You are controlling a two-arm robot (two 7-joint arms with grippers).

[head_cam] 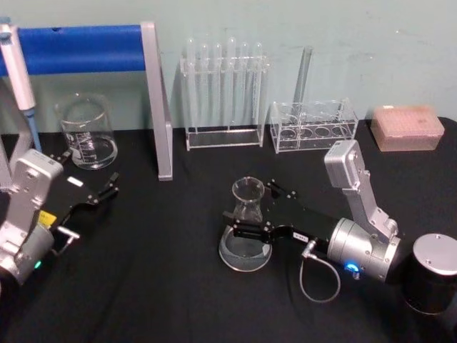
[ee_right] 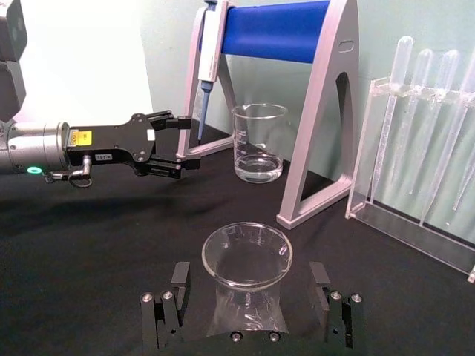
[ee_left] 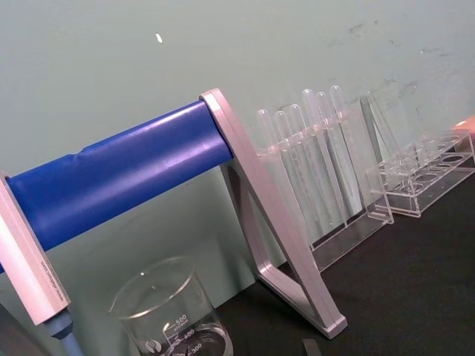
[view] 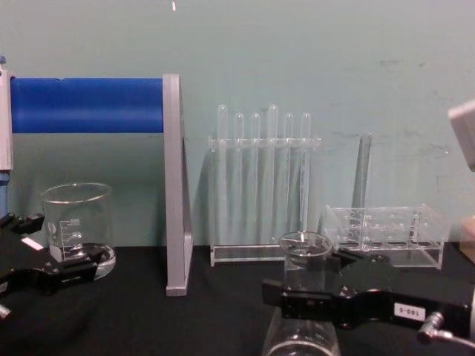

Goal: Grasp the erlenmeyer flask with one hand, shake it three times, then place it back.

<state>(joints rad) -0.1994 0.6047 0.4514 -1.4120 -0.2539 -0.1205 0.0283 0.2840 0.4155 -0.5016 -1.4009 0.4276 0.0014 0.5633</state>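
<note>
The erlenmeyer flask [head_cam: 245, 249] stands upright on the black table, centre front, its flared rim [ee_right: 246, 254] facing up. My right gripper [head_cam: 255, 209] reaches in from the right at neck height, one finger on each side of the neck. It is open: in the right wrist view a gap shows between each finger [ee_right: 179, 280] and the glass. From the chest the flask neck [view: 303, 261] rises just behind the labelled right gripper [view: 313, 288]. My left gripper [head_cam: 106, 190] hovers open at the left near the beaker, holding nothing; the right wrist view also shows this left gripper [ee_right: 175, 142].
A graduated glass beaker [head_cam: 87, 134] stands at the back left under a blue-barred pipette stand [head_cam: 157, 100]. A rack of test tubes [head_cam: 223, 93] and a low clear rack [head_cam: 314, 127] line the back wall. A pink tip box [head_cam: 407, 127] sits far right.
</note>
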